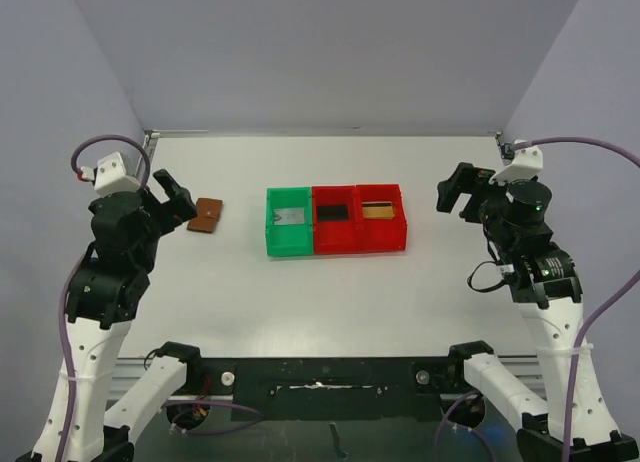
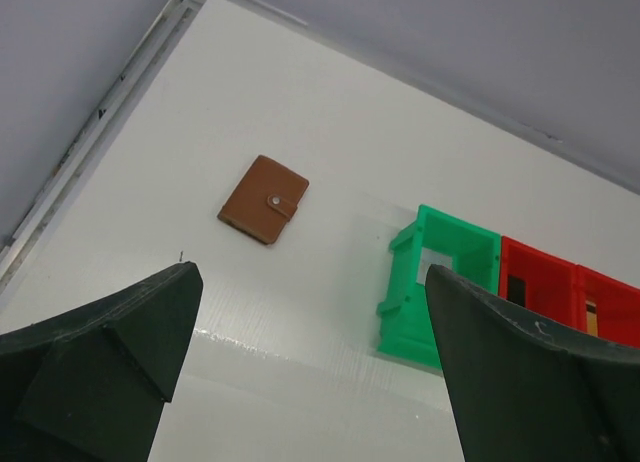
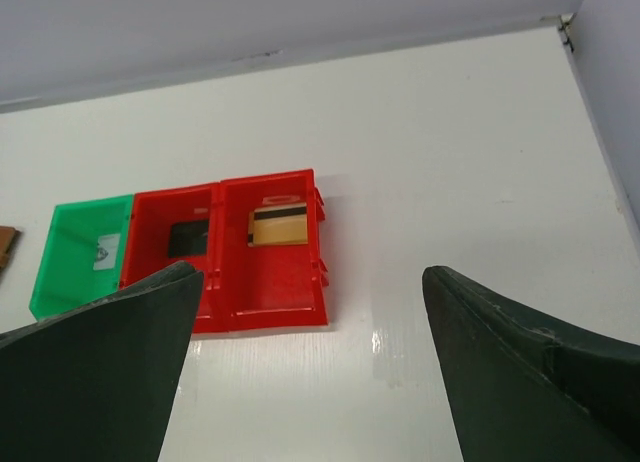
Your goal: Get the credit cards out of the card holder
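Observation:
The card holder (image 1: 207,215) is a small brown leather wallet lying shut with its snap tab fastened, at the left of the table; it also shows in the left wrist view (image 2: 264,199). A gold card (image 1: 378,211) with a dark stripe lies in the right red bin, also in the right wrist view (image 3: 278,225). A dark card (image 1: 333,213) lies in the middle red bin. A pale grey card (image 1: 290,218) lies in the green bin. My left gripper (image 1: 178,202) is open and empty, just left of the holder. My right gripper (image 1: 452,194) is open and empty, right of the bins.
A green bin (image 1: 272,244) and two red bins (image 1: 360,246) stand joined in a row at mid-table. A metal rail (image 1: 300,134) runs along the table's far edge, with grey walls behind and at the sides.

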`<act>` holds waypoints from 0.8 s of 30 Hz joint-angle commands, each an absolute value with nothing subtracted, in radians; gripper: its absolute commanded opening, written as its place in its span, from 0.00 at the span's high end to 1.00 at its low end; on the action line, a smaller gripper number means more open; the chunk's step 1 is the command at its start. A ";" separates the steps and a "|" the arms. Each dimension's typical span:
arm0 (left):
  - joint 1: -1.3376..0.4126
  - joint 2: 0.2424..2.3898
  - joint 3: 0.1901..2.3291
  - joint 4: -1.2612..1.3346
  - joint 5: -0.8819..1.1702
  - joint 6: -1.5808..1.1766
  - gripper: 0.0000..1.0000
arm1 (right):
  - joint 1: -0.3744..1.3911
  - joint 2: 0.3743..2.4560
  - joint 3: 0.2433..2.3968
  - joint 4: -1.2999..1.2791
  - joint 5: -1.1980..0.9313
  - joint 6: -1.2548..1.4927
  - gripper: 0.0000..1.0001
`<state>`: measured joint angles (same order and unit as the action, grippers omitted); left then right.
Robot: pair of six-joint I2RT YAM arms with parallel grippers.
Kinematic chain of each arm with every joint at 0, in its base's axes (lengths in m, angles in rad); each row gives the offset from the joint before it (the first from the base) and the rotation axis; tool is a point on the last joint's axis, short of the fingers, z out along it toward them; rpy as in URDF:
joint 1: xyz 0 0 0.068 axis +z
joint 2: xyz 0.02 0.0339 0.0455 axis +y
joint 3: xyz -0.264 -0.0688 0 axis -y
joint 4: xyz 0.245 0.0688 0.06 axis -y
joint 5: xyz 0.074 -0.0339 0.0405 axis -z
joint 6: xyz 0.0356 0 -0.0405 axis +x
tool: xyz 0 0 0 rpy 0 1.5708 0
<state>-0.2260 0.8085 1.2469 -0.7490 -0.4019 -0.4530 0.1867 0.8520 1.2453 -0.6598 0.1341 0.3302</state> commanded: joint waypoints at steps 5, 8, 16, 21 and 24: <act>-0.160 0.743 0.963 -0.499 -0.296 -0.545 0.05 | 0.082 0.894 1.013 -0.434 -0.106 0.418 0.02; -0.120 0.759 0.862 -0.410 -0.229 -0.568 0.05 | 0.051 0.931 0.948 -0.389 -0.185 0.442 0.02; 0.064 1.103 0.896 -0.288 0.064 -0.597 0.05 | -0.003 1.016 0.893 -0.337 -0.337 0.453 0.02; 0.131 1.364 1.021 -0.224 0.148 -0.584 0.06 | -0.017 1.025 0.901 -0.313 -0.381 0.452 0.02; 0.161 1.515 1.128 -0.238 0.175 -0.567 0.06 | -0.022 1.026 0.911 -0.303 -0.403 0.452 0.02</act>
